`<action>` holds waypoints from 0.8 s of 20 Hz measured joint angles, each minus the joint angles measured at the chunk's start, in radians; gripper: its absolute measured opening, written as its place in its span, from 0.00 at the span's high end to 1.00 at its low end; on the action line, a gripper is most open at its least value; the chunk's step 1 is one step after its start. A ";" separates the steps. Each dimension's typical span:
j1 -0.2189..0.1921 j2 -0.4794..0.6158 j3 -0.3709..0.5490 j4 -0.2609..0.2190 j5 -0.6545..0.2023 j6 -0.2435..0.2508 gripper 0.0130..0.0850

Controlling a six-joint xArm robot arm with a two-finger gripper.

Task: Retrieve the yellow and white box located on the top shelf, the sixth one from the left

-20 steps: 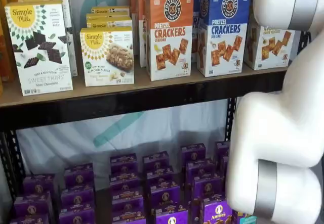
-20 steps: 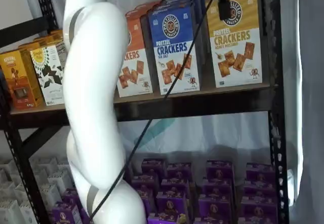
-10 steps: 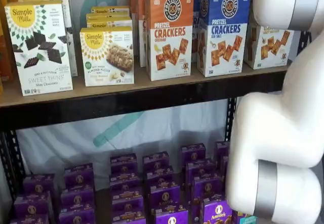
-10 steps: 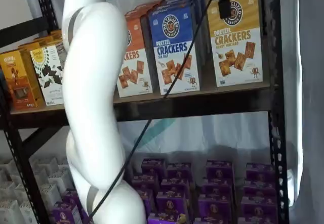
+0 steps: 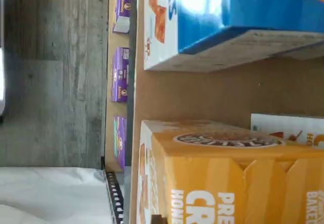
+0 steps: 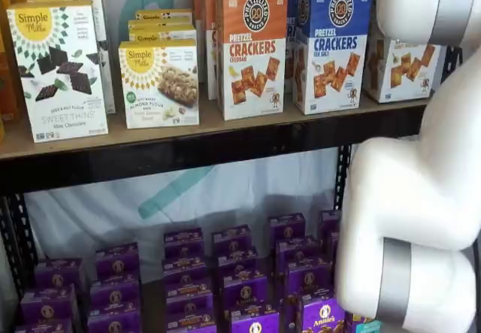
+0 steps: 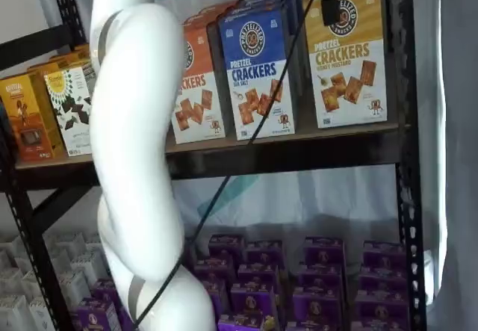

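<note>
**Wrist view fills with the yellow carton: risks at the lift**

Wrist view is dominated by the yellow and white box (image 5: 223, 178), seen close from above, with its golden top flap and dark round logo toward the camera. In both shelf views the same box (image 7: 347, 54) is seen standing at the right end of the top shelf (image 7: 299, 152), upright, its base on the board, just beside the blue-topped carton (image 7: 258, 69).

The gripper (image 7: 329, 6) is glimpsed only as a black piece at the box's upper edge with a cable (image 7: 246, 137) trailing below it; no gap between the fingers can be made out, and they are taken to be closed, judged to be clamped on the box's top, though the contact itself is hidden.

Several failures are judged possible. If only the thin top flap is pinched, the carton could be torn or slipped out when lifted. The blue-topped carton could be dragged or toppled if the box is drawn out at an angle. The black upright (image 7: 399, 84) beside the box could be struck on withdrawal, and the cable could be snagged on the shelf's front edge.
</note>
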 joint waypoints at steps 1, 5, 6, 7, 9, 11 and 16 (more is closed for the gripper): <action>-0.004 -0.005 0.000 0.002 0.007 -0.002 0.33; -0.017 -0.044 0.027 0.007 0.022 -0.013 0.33; -0.020 -0.057 0.038 0.007 0.023 -0.016 0.33; -0.024 -0.073 0.052 0.008 0.024 -0.019 0.33; -0.032 -0.100 0.074 0.010 0.033 -0.025 0.33; -0.041 -0.129 0.098 0.013 0.046 -0.032 0.33; -0.066 -0.181 0.130 0.029 0.090 -0.044 0.33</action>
